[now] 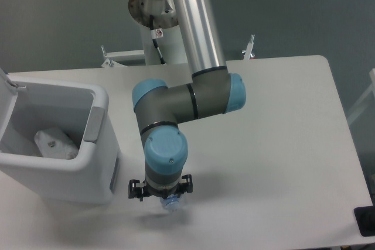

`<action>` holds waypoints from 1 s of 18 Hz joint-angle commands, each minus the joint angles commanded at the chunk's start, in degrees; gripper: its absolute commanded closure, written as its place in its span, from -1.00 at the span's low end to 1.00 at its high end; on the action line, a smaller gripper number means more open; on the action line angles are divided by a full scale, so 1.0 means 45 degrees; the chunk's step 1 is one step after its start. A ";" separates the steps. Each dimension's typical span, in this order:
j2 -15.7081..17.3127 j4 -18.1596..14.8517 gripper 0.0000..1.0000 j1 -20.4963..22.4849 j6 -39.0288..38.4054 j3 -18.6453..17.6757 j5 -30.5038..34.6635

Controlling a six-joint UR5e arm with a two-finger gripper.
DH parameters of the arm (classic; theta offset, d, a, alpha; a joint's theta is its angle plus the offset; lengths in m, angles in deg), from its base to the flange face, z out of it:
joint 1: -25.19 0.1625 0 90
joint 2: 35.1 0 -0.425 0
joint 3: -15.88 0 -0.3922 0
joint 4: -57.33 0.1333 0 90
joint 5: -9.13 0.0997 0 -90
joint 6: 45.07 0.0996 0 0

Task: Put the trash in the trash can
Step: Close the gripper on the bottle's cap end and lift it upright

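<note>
Worktop (pixel 281 144): white, rounded corners, seen from above.

Trash can (pixel 88 171): boxy white plastic bin with a grey panel on its right wall, set at the left edge of the worktop. The lid (pixel 7 95) is raised at the far left, and the interior is exposed. A pale crumpled item (pixel 54 143) is seen lying at the bottom of the can; what it is cannot be told.

Robot arm (pixel 187 100): silver tube, grey joints, blue caps, reaching down over the front of the worktop, just right of the trash can.

Gripper (pixel 170 200): pointed straight down, largely hidden under the blue wrist cap. How far the jaws are parted cannot be told.

Plastic bottle (pixel 172 204): only a small bluish, clear portion is shown directly beneath the gripper, near the front of the worktop, outside the trash can. Whether it is gripped cannot be told.
</note>
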 joint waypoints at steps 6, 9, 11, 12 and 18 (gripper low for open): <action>-0.0448 0.0039 -1.00 0.0000 0.0295 0.0234 0.0451; -0.0917 0.0020 -1.00 0.0000 0.0139 0.0780 0.0725; -0.1190 0.0020 -1.00 -0.0020 -0.0017 0.1015 0.0745; -0.1211 0.0020 -1.00 -0.0020 -0.0037 0.0997 0.0745; -0.1347 0.0000 -0.44 -0.0020 -0.0564 0.0899 0.0745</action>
